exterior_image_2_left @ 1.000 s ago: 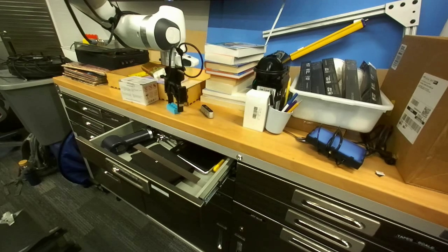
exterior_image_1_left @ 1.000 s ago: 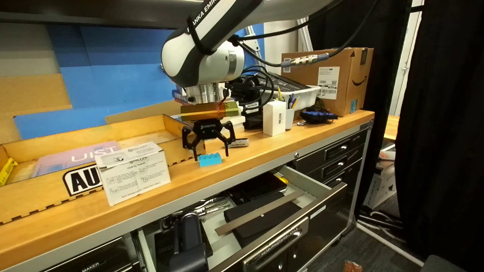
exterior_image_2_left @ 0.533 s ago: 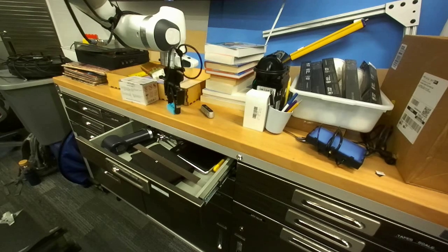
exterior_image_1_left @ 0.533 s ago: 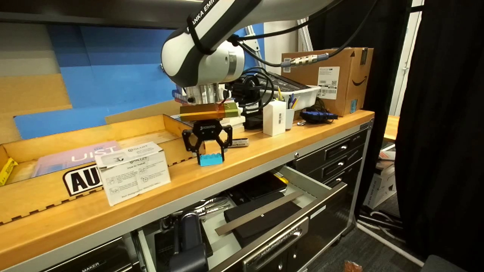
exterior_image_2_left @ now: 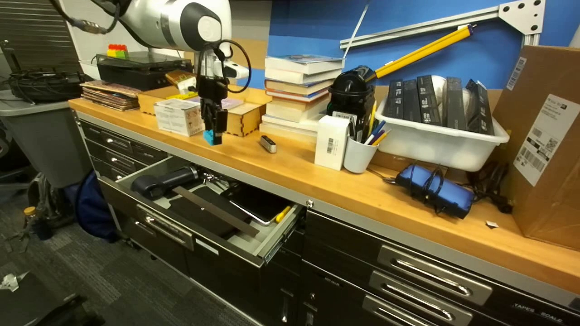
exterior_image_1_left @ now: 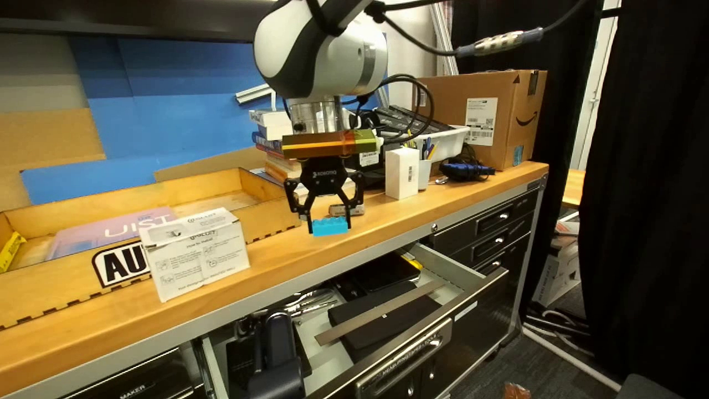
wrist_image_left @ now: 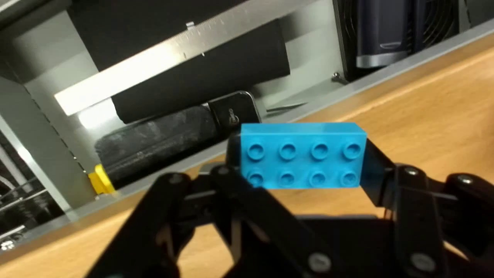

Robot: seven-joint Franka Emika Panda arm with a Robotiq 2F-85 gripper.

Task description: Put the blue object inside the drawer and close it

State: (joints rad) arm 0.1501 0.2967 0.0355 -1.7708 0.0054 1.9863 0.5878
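Observation:
The blue object, a studded toy brick, is held lengthwise between the two fingers of my gripper. In the wrist view the blue object has one black fingertip against each end; part of its lower left corner is covered by a finger link. It hangs a little above the wooden bench top, near the front edge. Below and in front of it, the drawer stands pulled out. Its pale grey inside shows in both exterior views, and the drawer floor also appears at the top of the wrist view.
Inside the drawer lie a dark heat-gun-like tool, a metal ruler and black flat items. On the bench stand a white box, a wooden tray, a small grey device and a stack of books.
One second ago the jaws stood open around the blue object on the bench. They then closed on it, and the gripper has lifted it and shifted towards the bench's front edge.

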